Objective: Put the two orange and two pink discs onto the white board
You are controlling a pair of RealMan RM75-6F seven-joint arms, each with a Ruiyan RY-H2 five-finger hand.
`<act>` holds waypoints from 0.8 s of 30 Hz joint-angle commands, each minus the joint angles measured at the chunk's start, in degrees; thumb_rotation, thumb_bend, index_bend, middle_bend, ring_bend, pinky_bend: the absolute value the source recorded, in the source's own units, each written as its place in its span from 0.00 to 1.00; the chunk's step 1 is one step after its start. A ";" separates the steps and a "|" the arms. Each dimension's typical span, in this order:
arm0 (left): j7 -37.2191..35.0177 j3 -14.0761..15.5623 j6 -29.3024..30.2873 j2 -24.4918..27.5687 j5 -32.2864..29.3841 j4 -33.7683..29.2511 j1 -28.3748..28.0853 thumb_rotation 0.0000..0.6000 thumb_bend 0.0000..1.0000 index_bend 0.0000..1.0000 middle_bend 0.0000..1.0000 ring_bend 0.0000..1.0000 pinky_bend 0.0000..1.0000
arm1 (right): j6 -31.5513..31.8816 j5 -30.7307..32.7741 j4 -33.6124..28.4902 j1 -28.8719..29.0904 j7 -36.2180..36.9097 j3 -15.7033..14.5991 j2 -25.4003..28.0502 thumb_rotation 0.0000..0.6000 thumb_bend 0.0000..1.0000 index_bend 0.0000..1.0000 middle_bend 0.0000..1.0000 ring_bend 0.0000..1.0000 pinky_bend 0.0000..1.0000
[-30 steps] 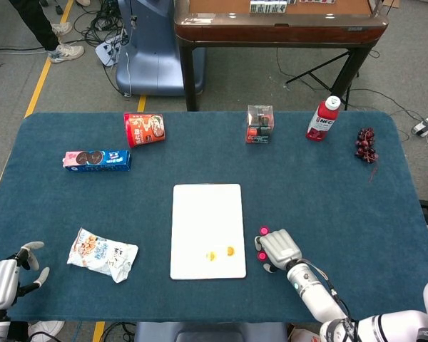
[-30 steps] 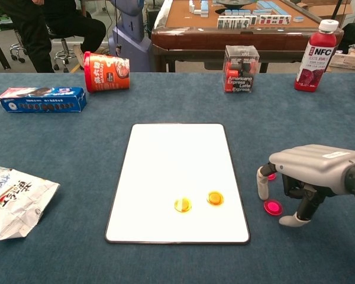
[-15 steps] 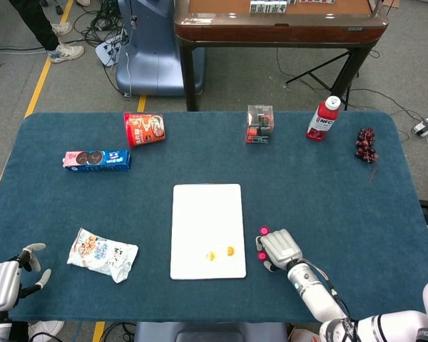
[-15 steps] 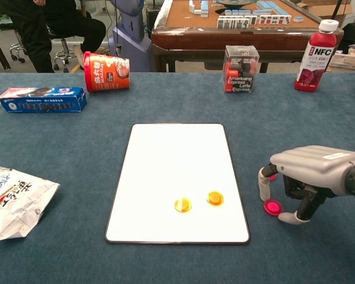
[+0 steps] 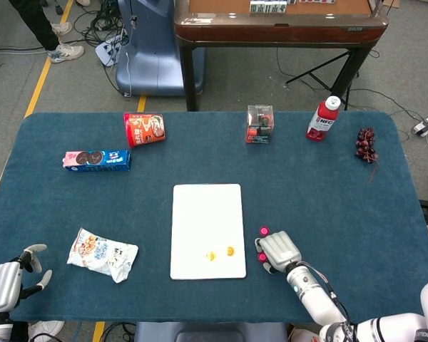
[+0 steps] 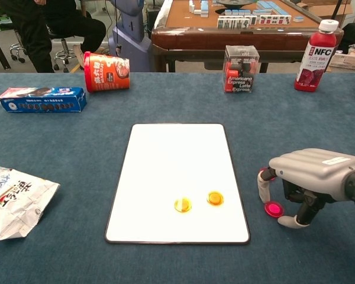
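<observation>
Chest view reads "NFC" on the red bottle (image 6: 318, 54) and "Americano Express Latte" on the clear box (image 6: 241, 68), both beyond the white board (image 6: 176, 160). Two orange discs (image 6: 183, 205) lie on the board's near part. Just right of the board, the right hand (image 6: 310, 177) arches over a pink disc (image 6: 273, 208), fingers curled down around it; whether they grip it I cannot tell. A second pink disc (image 5: 265, 231) shows clearly only from the head view, as does the left hand (image 5: 7, 282), fingers apart and holding nothing, far left of the board.
</observation>
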 commanded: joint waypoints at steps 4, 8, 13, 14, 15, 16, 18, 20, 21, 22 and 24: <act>-0.06 0.05 0.11 0.00 0.05 0.09 0.11 1.00 0.31 0.39 0.62 0.56 0.75 | 0.68 -1.02 0.08 -0.48 0.14 0.23 -0.09 1.00 0.26 0.49 1.00 1.00 1.00; -0.04 -0.01 0.07 0.05 -0.01 -0.01 0.10 1.00 0.31 0.39 0.62 0.56 0.75 | 0.96 -1.64 -0.30 -0.87 0.62 0.45 0.41 1.00 0.26 0.51 1.00 1.00 1.00; 0.11 -0.03 -0.03 0.10 0.10 -0.07 -0.01 1.00 0.31 0.39 0.62 0.56 0.75 | 1.50 -2.29 -1.50 -1.22 1.90 1.63 2.21 1.00 0.26 0.51 1.00 1.00 1.00; 0.10 -0.09 -0.04 0.11 0.07 -0.10 -0.04 1.00 0.31 0.39 0.62 0.56 0.75 | 1.58 -2.33 -1.72 -1.17 2.07 2.01 2.58 1.00 0.26 0.51 1.00 1.00 1.00; 0.10 -0.15 -0.04 0.18 0.08 -0.15 -0.08 1.00 0.31 0.39 0.62 0.56 0.75 | 1.64 -2.32 -2.00 -1.03 2.26 2.59 3.05 1.00 0.26 0.51 1.00 1.00 1.00; 0.11 -0.19 0.02 0.22 0.10 -0.19 -0.10 1.00 0.31 0.39 0.62 0.56 0.75 | 1.63 -2.26 -2.20 -0.87 2.36 3.07 3.38 1.00 0.26 0.51 1.00 1.00 1.00; 0.12 -0.25 0.05 0.30 0.13 -0.30 -0.13 1.00 0.31 0.39 0.62 0.56 0.75 | 1.51 -2.03 -2.63 -0.27 2.29 4.30 4.01 1.00 0.26 0.51 1.00 1.00 1.00; 0.17 -0.30 0.02 0.32 0.14 -0.32 -0.20 1.00 0.31 0.39 0.62 0.56 0.75 | 1.24 -1.52 -2.89 0.48 2.06 5.52 4.31 1.00 0.26 0.51 1.00 1.00 1.00; 0.20 -0.32 -0.05 0.34 0.18 -0.24 -0.27 1.00 0.31 0.39 0.62 0.56 0.75 | 0.91 -0.97 -2.97 1.11 1.79 6.37 4.38 1.00 0.26 0.51 1.00 1.00 1.00; 0.18 -0.35 -0.09 0.33 0.19 -0.17 -0.32 1.00 0.31 0.39 0.62 0.56 0.75 | 0.58 -0.41 -2.92 1.65 1.57 7.02 4.33 1.00 0.26 0.51 1.00 1.00 1.00; 0.02 -0.47 -0.29 0.31 0.07 -0.05 -0.46 1.00 0.31 0.39 0.62 0.56 0.75 | -0.25 1.05 -2.63 3.10 0.92 8.62 3.98 1.00 0.26 0.51 1.00 1.00 1.00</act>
